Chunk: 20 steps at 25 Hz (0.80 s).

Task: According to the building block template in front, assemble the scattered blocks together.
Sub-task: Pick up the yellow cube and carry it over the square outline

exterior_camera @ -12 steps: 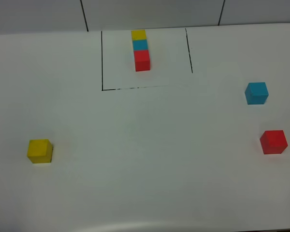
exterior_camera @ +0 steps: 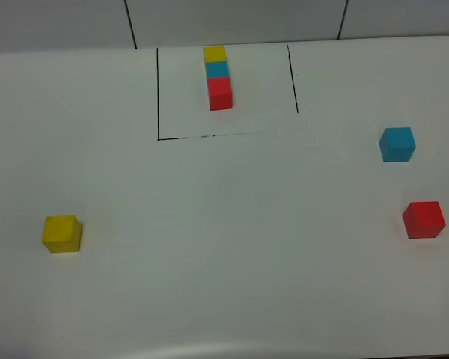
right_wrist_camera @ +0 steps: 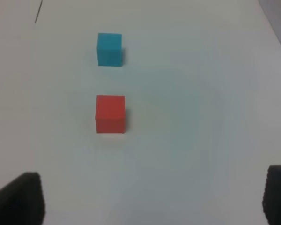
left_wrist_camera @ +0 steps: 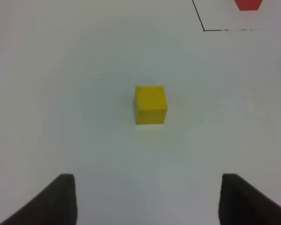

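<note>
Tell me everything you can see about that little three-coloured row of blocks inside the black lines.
The template row is three matte cubes joined in a straight line: yellow cube farthest back, cyan-blue cube in the middle, red cube nearest. It rests on the white table, inside a thin black outline, touching none of its lines. Nothing else touches it.

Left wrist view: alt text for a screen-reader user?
A yellow cube sits on the white table, ahead of the open left tool, untouched. A corner of the black outline and part of the template's red cube show at one edge.

high overview — wrists clear of blocks [exterior_camera: 61, 233]
</note>
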Available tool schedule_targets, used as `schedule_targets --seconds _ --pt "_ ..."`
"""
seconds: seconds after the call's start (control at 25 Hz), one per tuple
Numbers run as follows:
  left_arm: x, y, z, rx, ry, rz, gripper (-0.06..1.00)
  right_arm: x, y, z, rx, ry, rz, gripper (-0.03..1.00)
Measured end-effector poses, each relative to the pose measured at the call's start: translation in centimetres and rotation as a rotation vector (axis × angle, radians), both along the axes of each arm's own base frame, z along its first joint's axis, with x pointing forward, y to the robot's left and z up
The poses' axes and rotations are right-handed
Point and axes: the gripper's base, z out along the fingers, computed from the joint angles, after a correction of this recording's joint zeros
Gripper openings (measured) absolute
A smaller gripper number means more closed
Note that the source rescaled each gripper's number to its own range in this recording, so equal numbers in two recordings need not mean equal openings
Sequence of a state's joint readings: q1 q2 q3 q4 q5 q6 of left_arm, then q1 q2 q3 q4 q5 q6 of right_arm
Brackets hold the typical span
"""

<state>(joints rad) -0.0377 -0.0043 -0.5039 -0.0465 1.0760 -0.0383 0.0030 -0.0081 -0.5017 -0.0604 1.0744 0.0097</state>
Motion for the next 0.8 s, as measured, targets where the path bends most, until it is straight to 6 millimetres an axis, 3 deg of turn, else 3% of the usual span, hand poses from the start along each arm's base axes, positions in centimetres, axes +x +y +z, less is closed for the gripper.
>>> schedule_targets --seconds 0.8 --pt "0.0 0.0 0.0 0.0 0.0 0.0 0.39 0.0 0.0 0.0 0.0 0.0 0.0 0.83"
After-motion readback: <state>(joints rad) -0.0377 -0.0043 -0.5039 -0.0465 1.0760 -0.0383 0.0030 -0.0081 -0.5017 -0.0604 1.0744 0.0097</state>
